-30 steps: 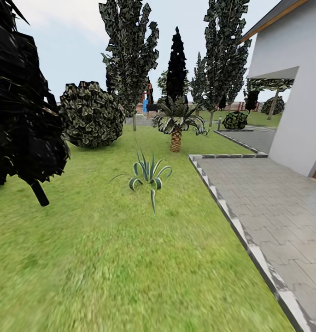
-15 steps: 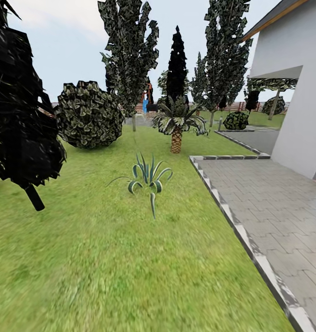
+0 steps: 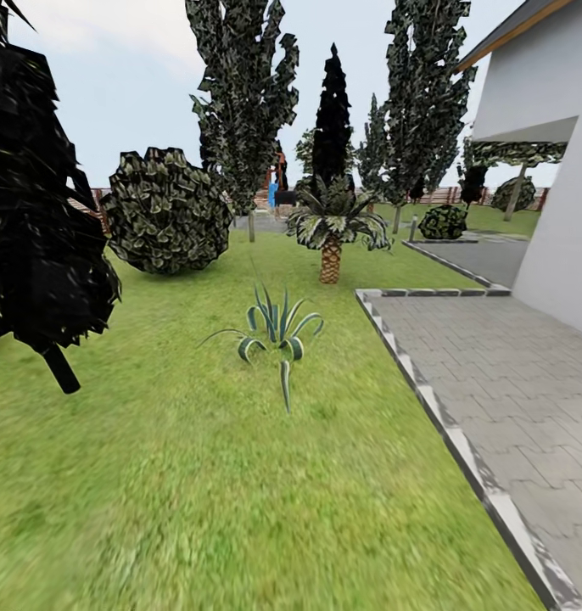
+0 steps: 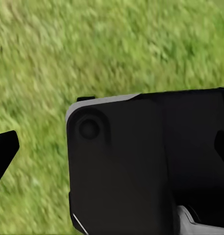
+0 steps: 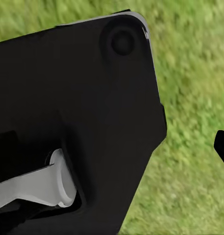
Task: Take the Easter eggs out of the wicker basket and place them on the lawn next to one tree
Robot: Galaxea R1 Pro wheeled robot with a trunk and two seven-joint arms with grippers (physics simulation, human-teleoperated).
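- Green, mottled lawn (image 3: 198,475) fills the near and middle ground of the head view. A spiky striped plant (image 3: 277,327) stands in the middle and a short palm (image 3: 331,229) lies farther off.
- Grey paving (image 3: 512,373) runs along the right beside the white house (image 3: 554,170). A round shrub (image 3: 165,212) sits left of centre, with a dark-crowned tree (image 3: 36,212) near left and a tall tree (image 3: 244,93) with a thin pale trunk beyond.
- Neither basket nor eggs can be seen from the head, so I cannot tell where they lie; the robot seems to be on its way to them.
- Left wrist view: dark base of the robot over blurred grass. Whether the jaws are released or clenched I cannot tell.
- Right wrist view: the robot's base (image 5: 72,127) likewise, black body above grass, jaws' state not readable.
- Judging from the task alone, the eggs should be light, smooth, rounded and prone to slip. A gentle hold across the widest middle looks safest.
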